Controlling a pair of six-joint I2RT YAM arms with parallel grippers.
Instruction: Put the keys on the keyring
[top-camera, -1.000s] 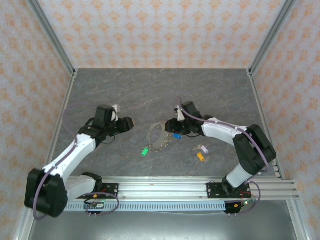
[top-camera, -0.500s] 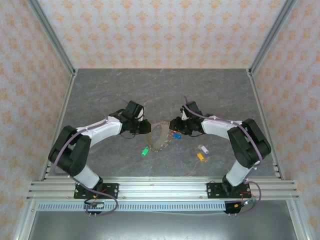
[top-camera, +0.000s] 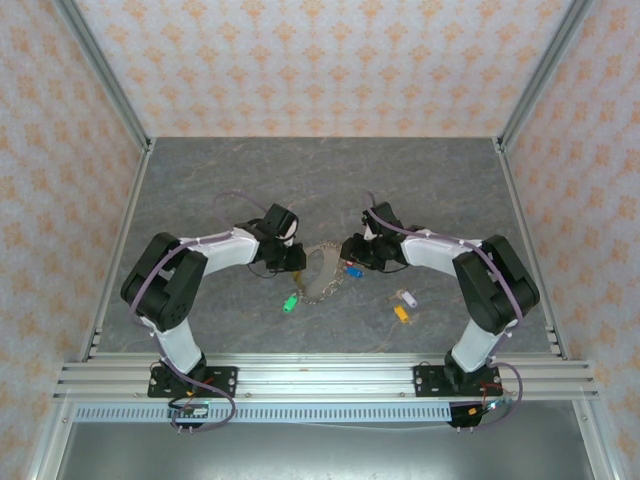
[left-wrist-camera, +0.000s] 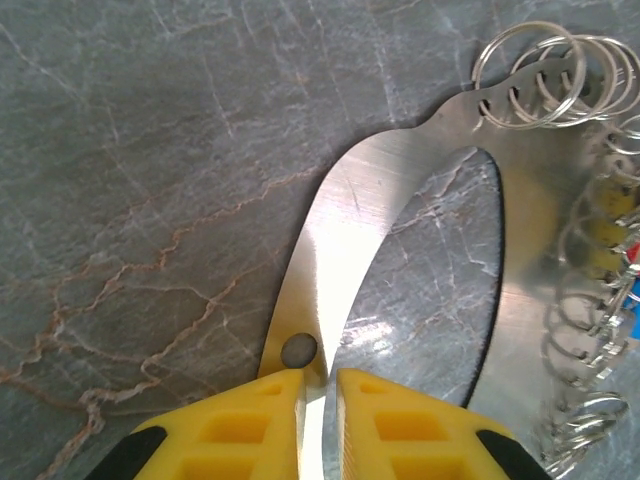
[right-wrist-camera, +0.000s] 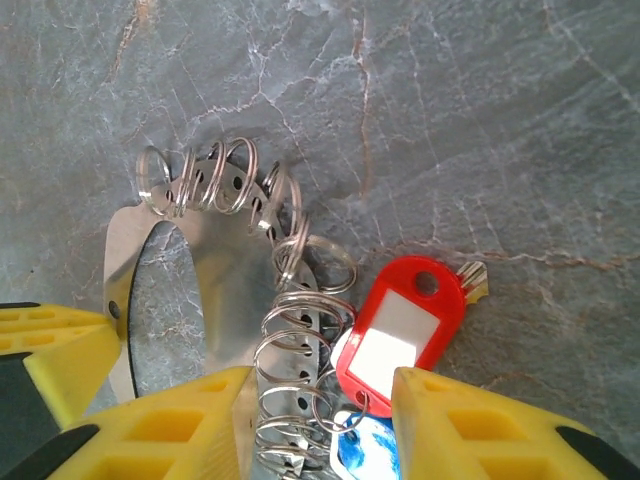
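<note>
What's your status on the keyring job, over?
Copy: left claw shut on keyring plate. Right claw open, straddling small rings and red key. White key, yellow key loose on table. Nothing blocking.

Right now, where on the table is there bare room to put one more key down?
The far half of the table, behind the left gripper and right gripper, is bare. A small patch lies between the green key and the yellow key. It is crowded around the keyring between them.
</note>
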